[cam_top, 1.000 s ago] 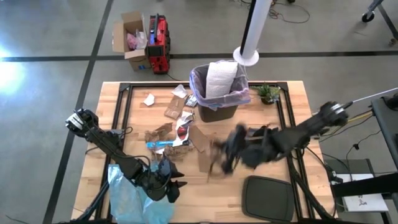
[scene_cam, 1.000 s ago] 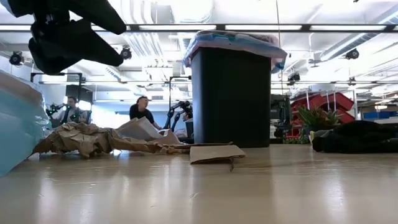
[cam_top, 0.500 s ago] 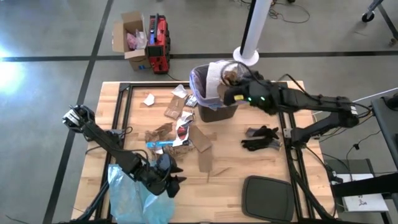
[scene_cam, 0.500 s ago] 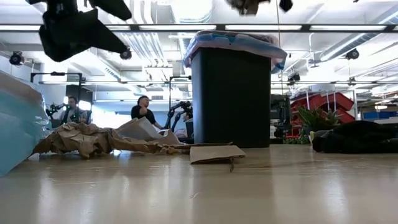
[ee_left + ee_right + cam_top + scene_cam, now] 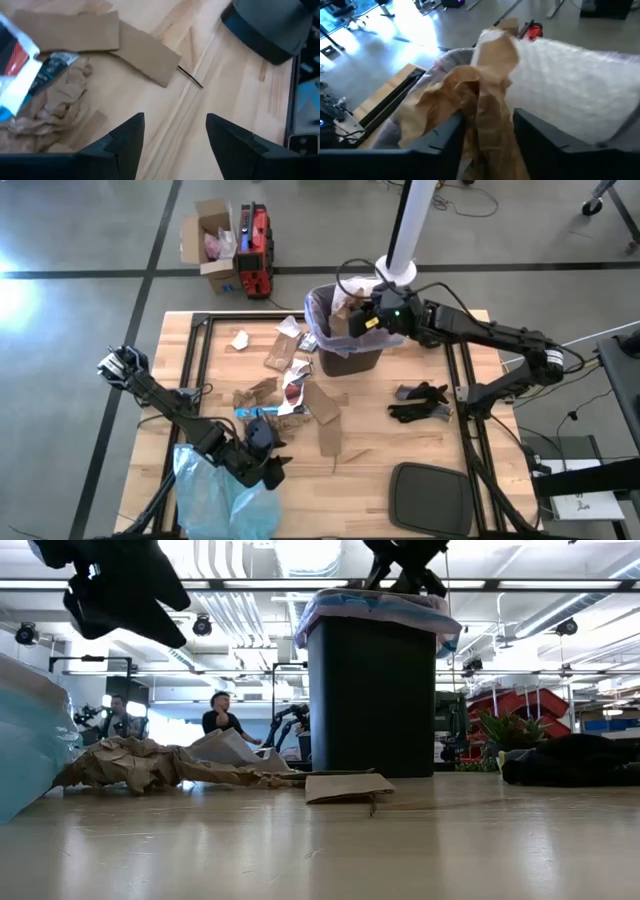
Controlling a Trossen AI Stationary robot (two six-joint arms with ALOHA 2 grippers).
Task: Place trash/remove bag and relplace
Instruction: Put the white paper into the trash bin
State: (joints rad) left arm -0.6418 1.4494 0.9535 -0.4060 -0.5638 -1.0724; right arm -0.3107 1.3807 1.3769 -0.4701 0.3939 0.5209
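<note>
High view: right gripper [image 5: 362,320] over the bin [image 5: 345,358], letting go of brown paper trash [image 5: 470,107]; left gripper [image 5: 172,137] spread, empty (near table's front). Scraps [image 5: 270,392] still strewn; lavender bag [image 5: 318,308] not yet removed.

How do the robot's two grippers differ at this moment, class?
The right gripper hangs over the black bin, while the left gripper hovers above the table near the blue bag. The right gripper is letting go of crumpled brown paper; the left gripper is open and empty. Both have dark fingers.
</note>
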